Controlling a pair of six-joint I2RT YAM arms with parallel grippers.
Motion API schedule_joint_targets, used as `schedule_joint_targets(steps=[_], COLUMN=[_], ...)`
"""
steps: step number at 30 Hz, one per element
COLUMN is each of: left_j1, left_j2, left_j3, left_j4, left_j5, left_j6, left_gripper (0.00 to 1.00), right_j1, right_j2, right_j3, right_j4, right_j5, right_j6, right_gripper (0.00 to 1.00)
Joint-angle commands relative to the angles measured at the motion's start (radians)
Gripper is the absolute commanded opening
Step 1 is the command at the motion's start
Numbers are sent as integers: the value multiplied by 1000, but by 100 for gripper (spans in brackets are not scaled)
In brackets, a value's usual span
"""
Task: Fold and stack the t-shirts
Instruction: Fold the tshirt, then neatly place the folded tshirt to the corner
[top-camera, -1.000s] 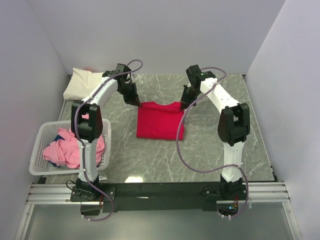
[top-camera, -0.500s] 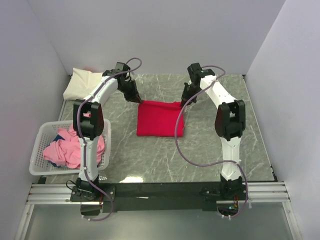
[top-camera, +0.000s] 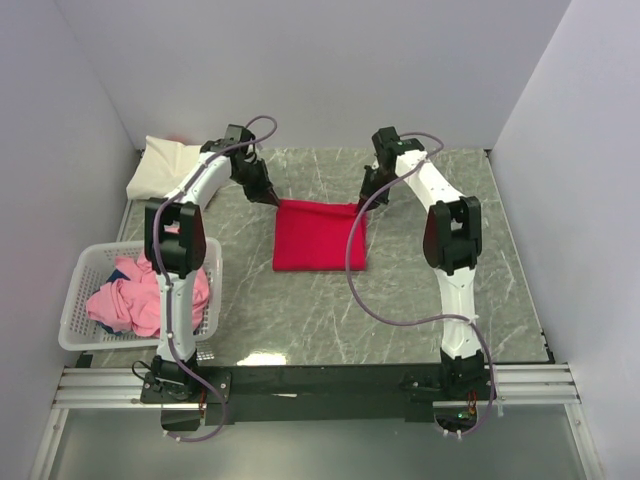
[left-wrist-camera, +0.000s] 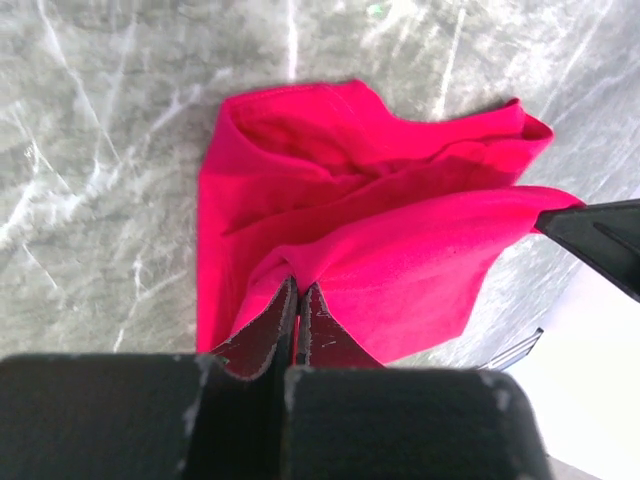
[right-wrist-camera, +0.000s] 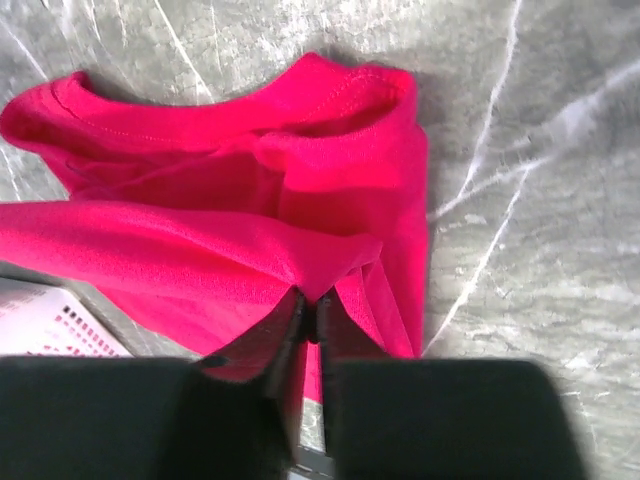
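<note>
The crimson red t-shirt (top-camera: 318, 240) is lying folded on the middle of the tabletop, nearer the far edge. The left gripper (top-camera: 268, 198) is pinching its far left corner and the right gripper (top-camera: 366, 197) its far right corner. The cloth is hiding their very tips.

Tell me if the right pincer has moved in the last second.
Yes. The right pincer carried the red t-shirt edge farther toward the table's far edge.

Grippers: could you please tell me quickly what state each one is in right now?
Left gripper: shut on a far corner of the red shirt.
Right gripper: shut on the red shirt's other far corner.
</note>
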Motion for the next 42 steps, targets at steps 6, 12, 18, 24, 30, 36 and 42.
schedule_joint_targets(steps=[6, 12, 18, 24, 30, 36, 42], left_j1=[44, 47, 47, 47, 47, 47, 47], left_j2=[-27, -105, -168, -234, -292, -329, -340], left_j3=[7, -120, -252, -381, -519, -630, -711], left_j4=[52, 103, 172, 273, 376, 440, 509], left_j5=[-114, -101, -33, 37, 114, 142, 188], left_j6=[-11, 27, 64, 73, 66, 53, 30], left_gripper=[59, 69, 68, 68, 69, 70, 71], right_j1=[-24, -21, 7, 62, 105, 105, 102], right_j2=[-6, -115, -203, -243, -233, -210, -155], right_j3=[59, -47, -154, -231, -334, -452, -486], right_j4=[72, 155, 193, 233, 276, 263, 239], right_j5=[-11, -19, -30, -79, -146, -119, -68], right_j6=[-46, -43, -46, -43, -21, -18, -27], right_gripper=[85, 87, 81, 72, 66, 65, 65])
